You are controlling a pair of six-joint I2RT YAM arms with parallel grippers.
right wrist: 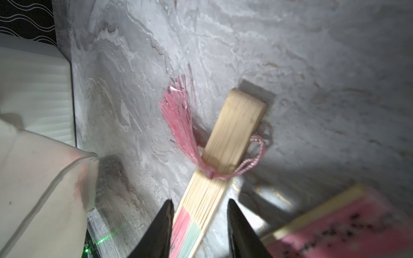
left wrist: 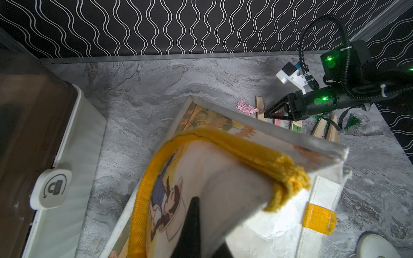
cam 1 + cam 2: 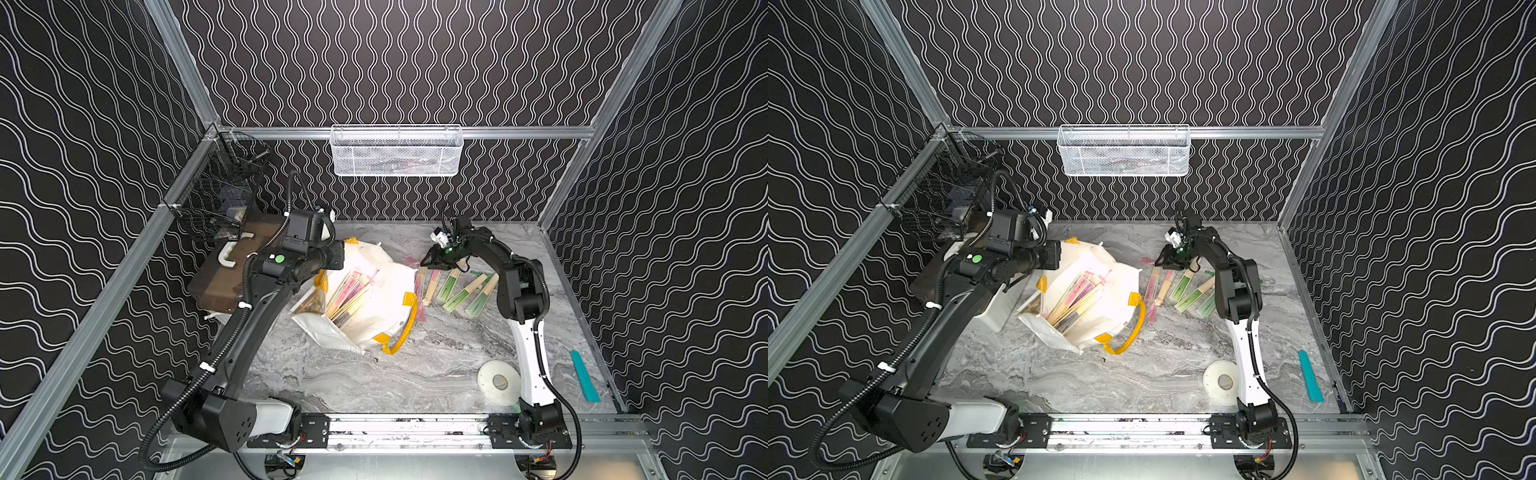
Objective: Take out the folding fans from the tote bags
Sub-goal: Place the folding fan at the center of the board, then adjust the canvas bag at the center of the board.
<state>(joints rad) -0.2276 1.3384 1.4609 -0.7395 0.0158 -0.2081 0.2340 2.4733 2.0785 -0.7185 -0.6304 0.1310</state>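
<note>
The white tote bag (image 3: pixel 386 299) (image 3: pixel 1100 316) with yellow handles lies tipped on the marble table, its mouth open. Several folding fans (image 3: pixel 347 297) (image 3: pixel 1075 299) lie inside it. My left gripper (image 2: pixel 205 223) is shut on the bag's fabric at the rim beside a yellow handle (image 2: pixel 223 143). More fans (image 3: pixel 461 291) (image 3: pixel 1187 289) lie in a row on the table right of the bag. My right gripper (image 3: pixel 428 262) (image 1: pixel 200 201) is low over the leftmost one, a bamboo fan with a pink tassel (image 1: pixel 232 134). Its jaws stand apart on either side of the fan, which rests on the table.
A brown-lidded white box (image 3: pixel 224 274) sits left of the bag, under a black wire basket (image 3: pixel 216 199). A white mesh basket (image 3: pixel 397 151) hangs on the back wall. A white tape roll (image 3: pixel 498 382) and a teal strip (image 3: pixel 585 376) lie near the front right.
</note>
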